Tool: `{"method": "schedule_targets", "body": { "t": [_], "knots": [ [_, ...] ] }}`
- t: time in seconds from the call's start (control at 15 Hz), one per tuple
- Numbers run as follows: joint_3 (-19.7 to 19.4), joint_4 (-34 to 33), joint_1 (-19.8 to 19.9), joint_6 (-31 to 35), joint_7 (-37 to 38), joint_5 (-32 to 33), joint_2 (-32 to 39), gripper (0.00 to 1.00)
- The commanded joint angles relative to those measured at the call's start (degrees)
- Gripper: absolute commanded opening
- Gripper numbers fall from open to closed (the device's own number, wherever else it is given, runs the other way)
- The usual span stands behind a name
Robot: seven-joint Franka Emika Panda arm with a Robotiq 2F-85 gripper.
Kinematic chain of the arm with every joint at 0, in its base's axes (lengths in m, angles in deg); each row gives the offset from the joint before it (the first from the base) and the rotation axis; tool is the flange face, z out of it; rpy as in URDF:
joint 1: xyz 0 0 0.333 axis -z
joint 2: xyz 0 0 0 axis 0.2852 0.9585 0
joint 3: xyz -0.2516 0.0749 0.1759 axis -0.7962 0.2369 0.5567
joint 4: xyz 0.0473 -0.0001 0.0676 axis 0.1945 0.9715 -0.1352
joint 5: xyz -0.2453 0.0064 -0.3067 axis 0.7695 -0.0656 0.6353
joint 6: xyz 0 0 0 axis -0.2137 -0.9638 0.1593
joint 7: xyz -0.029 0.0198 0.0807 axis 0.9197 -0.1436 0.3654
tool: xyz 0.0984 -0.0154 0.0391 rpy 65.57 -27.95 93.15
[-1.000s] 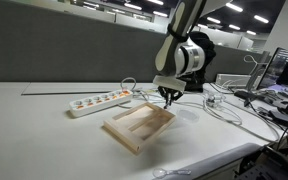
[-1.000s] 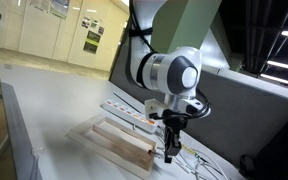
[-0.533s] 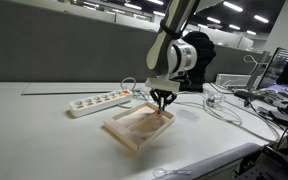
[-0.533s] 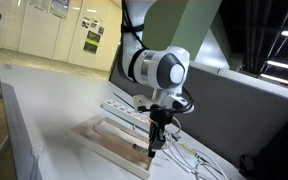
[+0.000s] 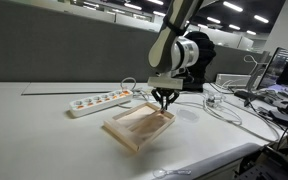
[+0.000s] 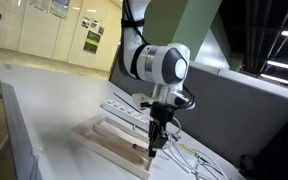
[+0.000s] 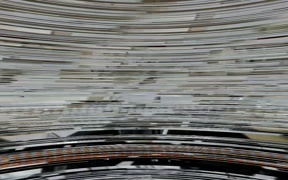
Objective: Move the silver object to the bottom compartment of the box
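Exterior view: box [image 6: 108, 140] lies diagonally, pincer [image 6: 154, 148] above one end.

So the only real change is where the gripper [image 5: 164, 99] sits. A second ago it was hanging just past the end of the box [image 5: 119, 138], over the desk [image 5: 44, 130] rather than the tray. Since then the arm has swung it sideways, and in both exterior views the fingers now sit above the box's end [image 6: 104, 148]. I can't tell which trough they're over. The round wrist housing [image 6: 159, 65] slid the same way and sits a touch higher in the frame. Nearly all of that travel happened in the first half second. After that it's only a tiny nudge, hardly visible.
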Motion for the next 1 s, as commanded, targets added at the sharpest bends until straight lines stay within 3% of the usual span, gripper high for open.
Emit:
{"method": "schedule_targets", "body": {
  "t": [0.0, 0.87, 0.93],
  "knots": [
    [0.48, -0.49, 0.19, -1.61, 1.68, 2.37, 0.73, 0.07],
    [-3.12, -2.15, -6.17, -0.47, 13.51, 8.54, 6.19, 0.07],
    [-3.11, -2.12, -6.29, -0.62, 14.05, 8.69, 6.15, 0.52]
  ]
}}
